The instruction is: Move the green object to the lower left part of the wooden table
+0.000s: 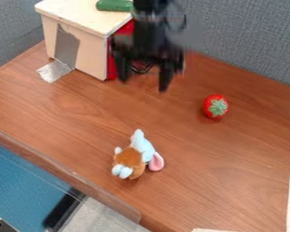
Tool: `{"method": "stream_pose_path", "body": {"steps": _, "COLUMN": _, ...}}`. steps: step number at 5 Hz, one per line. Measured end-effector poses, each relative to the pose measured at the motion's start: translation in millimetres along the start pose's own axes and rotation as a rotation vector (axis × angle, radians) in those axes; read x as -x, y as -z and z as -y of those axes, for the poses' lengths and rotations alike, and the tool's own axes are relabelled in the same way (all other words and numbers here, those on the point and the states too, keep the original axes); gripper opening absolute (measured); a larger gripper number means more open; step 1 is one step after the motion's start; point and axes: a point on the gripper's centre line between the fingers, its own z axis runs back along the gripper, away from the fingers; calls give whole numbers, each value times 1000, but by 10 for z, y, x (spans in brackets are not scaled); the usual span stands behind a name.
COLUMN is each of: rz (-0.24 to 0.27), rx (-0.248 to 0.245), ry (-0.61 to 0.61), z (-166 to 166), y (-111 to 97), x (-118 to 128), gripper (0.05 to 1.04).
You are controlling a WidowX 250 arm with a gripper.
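Gripper [143, 81] is hanging upper centre, released, fingers spread; green object [114, 5] is lying atop box [81, 47] by frame's top edge; tabletop [69, 111] is stretching between box and plush toy [135, 156].

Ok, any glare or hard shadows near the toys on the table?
Camera view: no strong glare or hard-edged shadow on the wooden table near the plush toy or the strawberry, just a soft dark patch at the strawberry's lower left; the silvery strip by the box shines in spots.
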Motion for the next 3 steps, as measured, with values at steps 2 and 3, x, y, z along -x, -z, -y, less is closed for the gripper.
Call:
{"method": "stream_pose_path", "body": {"steps": 2, "rz": 77, "rx": 22, "ry": 137, "z": -194, "y": -317, "x": -764, "gripper": 1001}}
{"method": "stream_pose_path", "body": {"steps": 3, "rz": 132, "rx": 42, "ry": 240, "z": -331, "y": -388, "x": -1093, "gripper": 1001}}
